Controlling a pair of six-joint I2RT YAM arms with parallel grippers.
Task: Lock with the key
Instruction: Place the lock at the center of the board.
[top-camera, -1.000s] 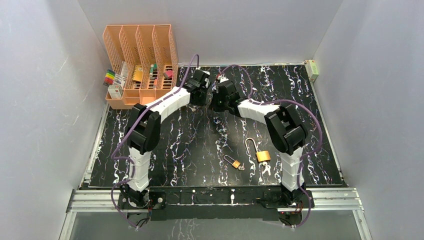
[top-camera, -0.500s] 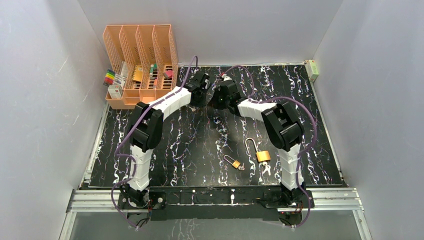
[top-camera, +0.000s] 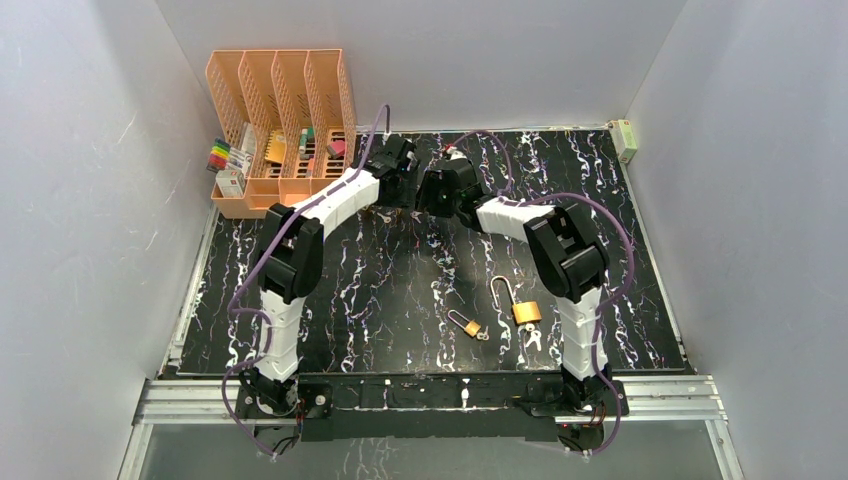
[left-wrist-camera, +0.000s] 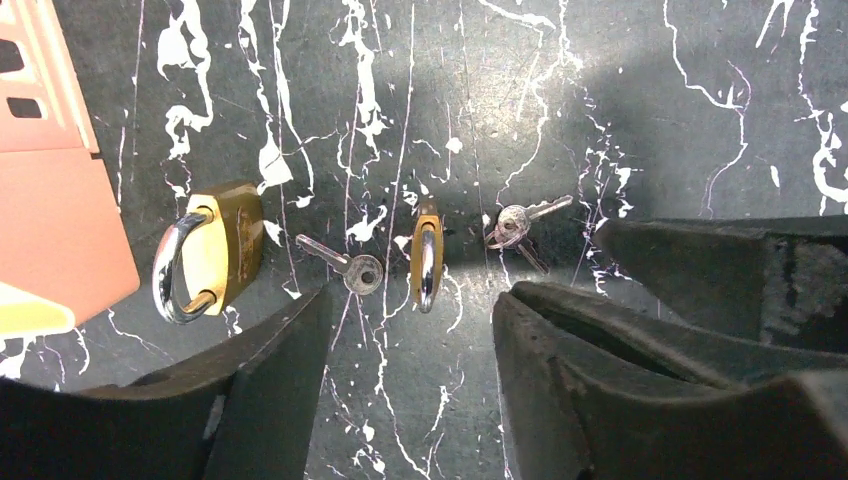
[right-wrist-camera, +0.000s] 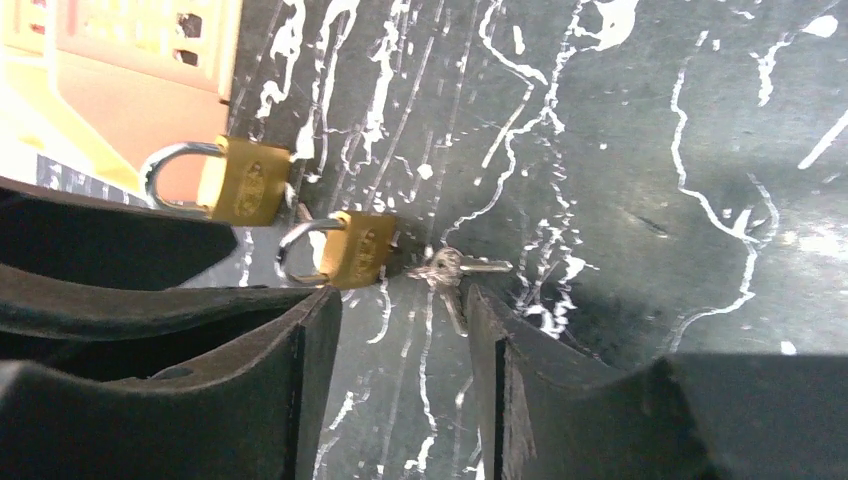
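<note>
Just ahead of the wide-open left gripper lies the small padlock, key beside

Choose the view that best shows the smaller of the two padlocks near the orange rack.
The right wrist view: the smaller padlock shows its broad brass face and loop. The left wrist view shows it only edge-on, a thin strip. In the top view the arms cover that spot.

Back-centre is crowded by L end effector & R end effector, set close together; back-left is blocked by orange file rack. Worktop at R side is left open.
</note>
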